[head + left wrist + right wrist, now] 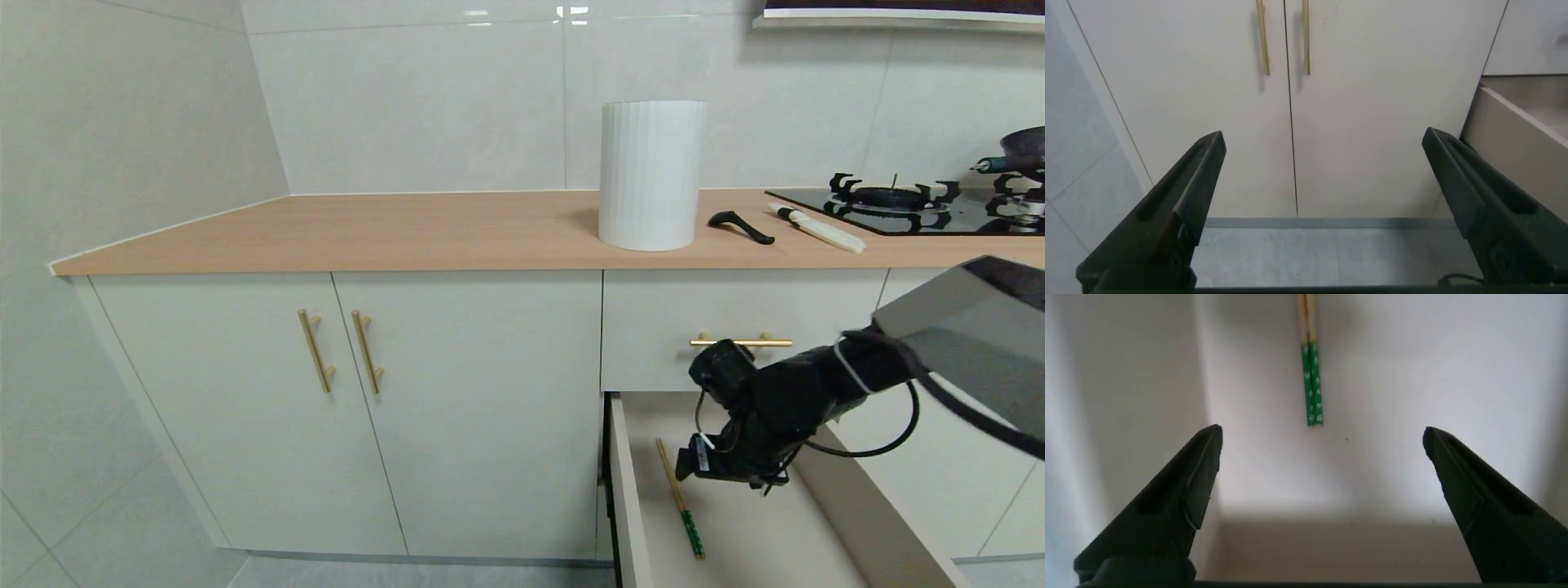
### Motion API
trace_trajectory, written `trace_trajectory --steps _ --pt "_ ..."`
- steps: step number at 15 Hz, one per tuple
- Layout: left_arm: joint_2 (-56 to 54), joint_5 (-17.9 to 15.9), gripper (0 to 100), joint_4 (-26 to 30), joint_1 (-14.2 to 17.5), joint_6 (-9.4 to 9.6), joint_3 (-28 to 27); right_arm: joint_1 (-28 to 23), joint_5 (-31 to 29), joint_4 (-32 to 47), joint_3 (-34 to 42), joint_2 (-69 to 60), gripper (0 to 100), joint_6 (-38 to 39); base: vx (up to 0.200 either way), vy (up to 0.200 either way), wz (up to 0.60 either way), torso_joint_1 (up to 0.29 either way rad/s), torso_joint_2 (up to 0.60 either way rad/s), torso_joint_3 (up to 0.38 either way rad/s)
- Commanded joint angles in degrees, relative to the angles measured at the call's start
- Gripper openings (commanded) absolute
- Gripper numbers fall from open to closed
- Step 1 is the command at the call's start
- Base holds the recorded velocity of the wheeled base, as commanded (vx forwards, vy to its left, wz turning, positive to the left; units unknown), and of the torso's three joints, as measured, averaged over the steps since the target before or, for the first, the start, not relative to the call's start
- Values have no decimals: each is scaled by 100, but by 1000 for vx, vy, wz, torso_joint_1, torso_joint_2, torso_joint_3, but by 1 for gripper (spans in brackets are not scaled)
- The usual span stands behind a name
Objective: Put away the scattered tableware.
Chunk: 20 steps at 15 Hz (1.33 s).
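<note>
Chopsticks (679,500) already lie on the floor of the open drawer (630,498), close to its left wall. Their long axis runs from the drawer's back to its front, with the green ends toward you. Your right gripper (1321,441) hangs over the drawer just to the right of them, fingers spread wide and holding nothing. That piece looks put away.

What the next move turns on is height. The two pieces left out are a black curved utensil (739,226) and a cream-coloured one (816,228). Both rest on the wooden counter (408,233), above and beyond the right gripper, past the closed upper drawer front. They lie between the white ribbed container (651,174) and the hob (898,208), near each other but apart.

- The cream utensil's long axis runs diagonally, dark end toward the wall and pale end toward the counter's front edge on the hob side.
- The black one lies nearer the container, its thin end pointing toward the front edge.

Your right arm is plainly the nearer one. The left gripper (1323,139) sits low facing the cabinet doors, also spread and empty, well away from the counter pieces.

You would likely lift the right gripper clear of the drawer first, then come down across a utensil's long axis — not along it.
</note>
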<state>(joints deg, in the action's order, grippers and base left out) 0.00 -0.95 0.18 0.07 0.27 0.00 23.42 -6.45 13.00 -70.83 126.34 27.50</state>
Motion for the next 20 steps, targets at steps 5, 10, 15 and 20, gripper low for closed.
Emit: trace_trajectory --steps 5,10,15,20 --pt "0 -2 100 -1 1 0 0 -646 38 432 113 -2597 100 -368 0 0 0 0 0 0" --pt "0 -2 100 -1 1 0 0 -769 30 423 139 -2905 100 -544 0 0 0 0 0 0" --pt "0 -2 100 -1 1 0 0 -804 -23 406 210 -2878 100 -667 0 0 0 8 -41 -28" --pt "0 -2 100 -1 1 0 0 -804 -23 406 245 -2852 100 -702 0 0 0 113 -350 -272"
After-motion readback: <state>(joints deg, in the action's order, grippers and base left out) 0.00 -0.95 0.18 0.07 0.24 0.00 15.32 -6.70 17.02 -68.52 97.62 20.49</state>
